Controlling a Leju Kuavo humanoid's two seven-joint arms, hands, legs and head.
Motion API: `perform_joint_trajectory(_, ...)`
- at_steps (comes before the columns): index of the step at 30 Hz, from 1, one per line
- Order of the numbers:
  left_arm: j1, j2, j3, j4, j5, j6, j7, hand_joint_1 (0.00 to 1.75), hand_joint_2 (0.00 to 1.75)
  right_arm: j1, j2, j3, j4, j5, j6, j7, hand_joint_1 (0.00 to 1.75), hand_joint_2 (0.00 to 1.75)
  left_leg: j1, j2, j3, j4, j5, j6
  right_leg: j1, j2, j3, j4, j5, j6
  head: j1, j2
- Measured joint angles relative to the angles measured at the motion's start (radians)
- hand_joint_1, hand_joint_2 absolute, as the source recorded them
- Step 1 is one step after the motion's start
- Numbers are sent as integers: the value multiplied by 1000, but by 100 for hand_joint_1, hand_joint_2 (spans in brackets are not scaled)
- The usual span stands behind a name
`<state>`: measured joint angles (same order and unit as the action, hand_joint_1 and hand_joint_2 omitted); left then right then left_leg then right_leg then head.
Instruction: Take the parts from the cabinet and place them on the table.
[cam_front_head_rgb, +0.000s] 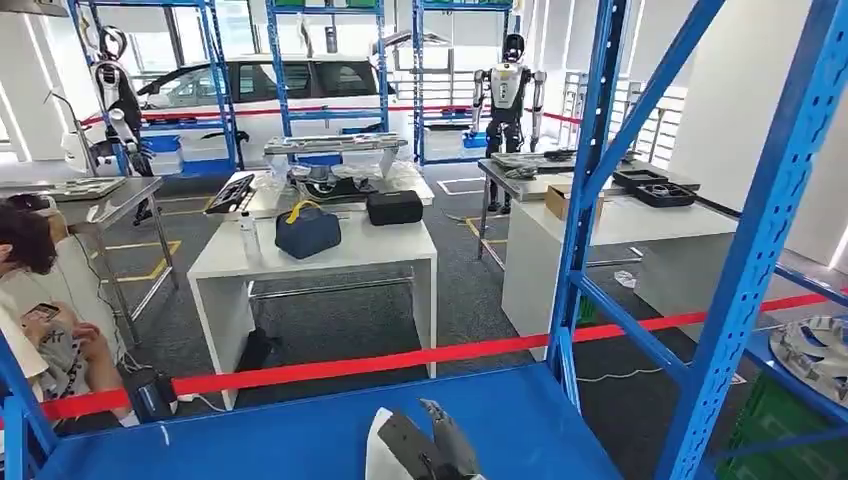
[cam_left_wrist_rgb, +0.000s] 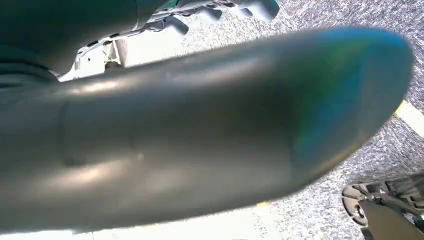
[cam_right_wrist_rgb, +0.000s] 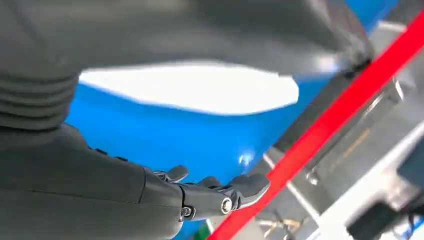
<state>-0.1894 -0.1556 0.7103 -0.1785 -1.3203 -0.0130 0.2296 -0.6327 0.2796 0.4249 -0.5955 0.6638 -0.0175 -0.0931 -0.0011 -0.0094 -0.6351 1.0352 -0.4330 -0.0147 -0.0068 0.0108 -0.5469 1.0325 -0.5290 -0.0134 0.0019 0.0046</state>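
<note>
A white part (cam_front_head_rgb: 383, 448) lies on the blue cabinet shelf (cam_front_head_rgb: 250, 430) at the bottom middle of the head view. My right hand (cam_front_head_rgb: 440, 445) is right beside it, its dark fingers pointing up along the part's right side. In the right wrist view the fingers (cam_right_wrist_rgb: 215, 192) are stretched out over the blue shelf (cam_right_wrist_rgb: 165, 135), with the white part (cam_right_wrist_rgb: 190, 87) beyond them; I see no grip on it. My left hand (cam_left_wrist_rgb: 200, 130) hangs over grey carpet, thumb apart from the fingers (cam_left_wrist_rgb: 220, 11), holding nothing. The white table (cam_front_head_rgb: 330, 255) stands ahead past the red tape.
Red barrier tape (cam_front_head_rgb: 400, 360) runs across between shelf and table. A blue bag (cam_front_head_rgb: 306, 230) and a black case (cam_front_head_rgb: 394, 207) sit on the table. A person (cam_front_head_rgb: 40, 300) sits at the left. Blue rack uprights (cam_front_head_rgb: 590, 180) rise at the right, beside a silver part (cam_front_head_rgb: 815, 345) and a green crate (cam_front_head_rgb: 780, 430).
</note>
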Motion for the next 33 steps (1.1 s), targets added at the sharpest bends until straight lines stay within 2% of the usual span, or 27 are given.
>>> perform_joint_trajectory(5,0,-1,0,0,0,0,0,0,0,-1,12,20,38,-5,-1,0,0,175,0,0,0,0,0,0,0,0,1,0,0,0,0,0)
perform_joint_trajectory(9,0,-5,0,0,9,14,9,0,0,-2,12,39,65,12,7,33,0,175,1,0,0,0,0,0,0,0,1,0,0,0,0,0)
perform_joint_trajectory(17,1,-10,0,0,13,21,11,0,0,-4,11,69,86,26,-6,50,0,175,1,0,0,0,0,0,0,0,1,0,0,0,0,0)
perform_joint_trajectory(22,7,-12,0,0,13,32,8,0,0,-4,9,89,86,108,-95,140,0,175,1,1,0,0,0,0,0,0,1,0,0,0,0,0)
perform_joint_trajectory(24,12,-13,1,0,19,36,3,0,0,-2,5,109,80,195,-166,208,0,175,1,1,0,0,0,0,0,0,0,0,0,0,0,0)
perform_joint_trajectory(25,14,-13,1,0,19,37,3,0,0,-2,2,118,74,221,-184,224,0,0,1,1,0,0,0,0,0,0,0,0,0,0,0,0)
perform_joint_trajectory(29,19,-14,3,0,21,39,3,0,0,6,-9,143,26,379,-267,322,0,0,1,1,0,0,0,0,0,0,0,0,0,0,0,0)
perform_joint_trajectory(33,21,-16,3,0,21,39,3,0,0,17,-20,147,-29,465,-296,356,0,0,1,1,0,0,0,0,0,0,0,0,0,0,0,0)
